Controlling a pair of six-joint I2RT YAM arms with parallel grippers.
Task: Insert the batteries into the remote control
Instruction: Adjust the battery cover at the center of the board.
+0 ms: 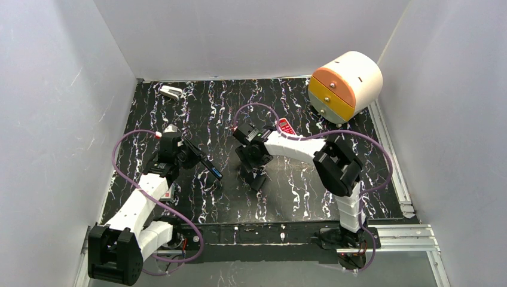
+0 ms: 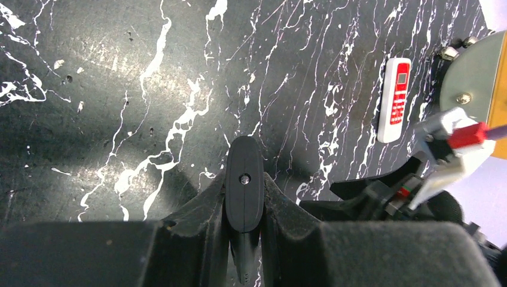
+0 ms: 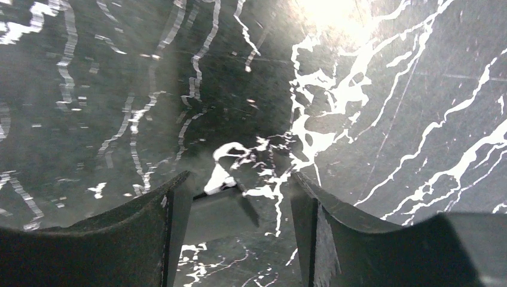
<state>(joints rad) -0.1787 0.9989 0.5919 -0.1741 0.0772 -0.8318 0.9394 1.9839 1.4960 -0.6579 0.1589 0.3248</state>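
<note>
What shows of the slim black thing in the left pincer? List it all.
The black remote, as it appears, is a slim matte plastic bar with a rounded end and one small silvery dot on its face. The left pincer is shut on its sides, holding it off the table. From above it juts out rightward with a blue patch at its far tip.

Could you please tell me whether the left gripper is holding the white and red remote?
No, the left gripper is closed on a black remote, while the white and red remote lies apart on the table.
</note>
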